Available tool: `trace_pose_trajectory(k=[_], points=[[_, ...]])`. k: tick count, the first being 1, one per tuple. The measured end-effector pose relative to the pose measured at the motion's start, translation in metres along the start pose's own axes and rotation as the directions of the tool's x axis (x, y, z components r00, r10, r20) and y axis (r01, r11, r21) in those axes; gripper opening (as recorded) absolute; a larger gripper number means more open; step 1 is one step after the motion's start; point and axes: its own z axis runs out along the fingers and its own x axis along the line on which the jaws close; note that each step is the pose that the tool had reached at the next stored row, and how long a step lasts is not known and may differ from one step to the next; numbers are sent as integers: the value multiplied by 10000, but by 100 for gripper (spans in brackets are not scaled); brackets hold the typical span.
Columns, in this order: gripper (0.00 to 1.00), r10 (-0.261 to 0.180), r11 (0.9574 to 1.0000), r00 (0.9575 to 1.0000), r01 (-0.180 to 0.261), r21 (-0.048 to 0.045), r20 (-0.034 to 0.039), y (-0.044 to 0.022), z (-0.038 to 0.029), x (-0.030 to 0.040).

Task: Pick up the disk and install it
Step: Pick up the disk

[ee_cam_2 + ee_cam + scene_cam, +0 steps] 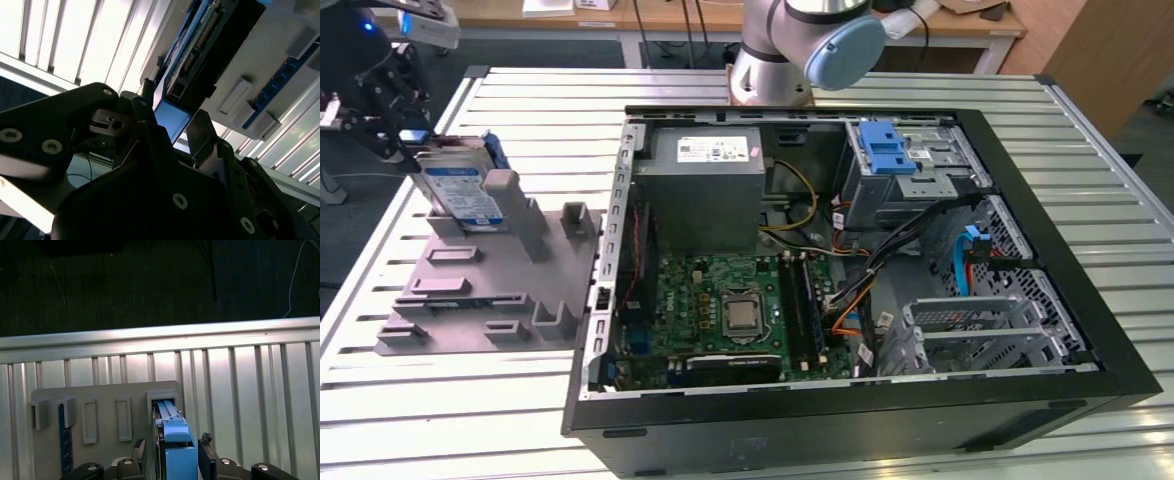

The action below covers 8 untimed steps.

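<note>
Gripper: I read it open around the disk.
Disk: upright in its holder.
Undone: grip, lift-out, install in case.

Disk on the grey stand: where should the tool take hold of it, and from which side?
Grip the silver-grey hard drive in its blue plastic carrier by its upper end, across the two broad flat faces, coming from above. It stands on edge in a slot of the grey plastic stand, so only its top is free. The tool is at that end.
</note>
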Motion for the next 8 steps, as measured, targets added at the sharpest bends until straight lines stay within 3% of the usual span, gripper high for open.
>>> trace_pose_trajectory(k=[4, 8], points=[[53, -27, 10000, 10000, 27, -3, -1, -1, 65, 3], [52, -57, 10000, 10000, 57, -6, -3, -1, 74, 4]])
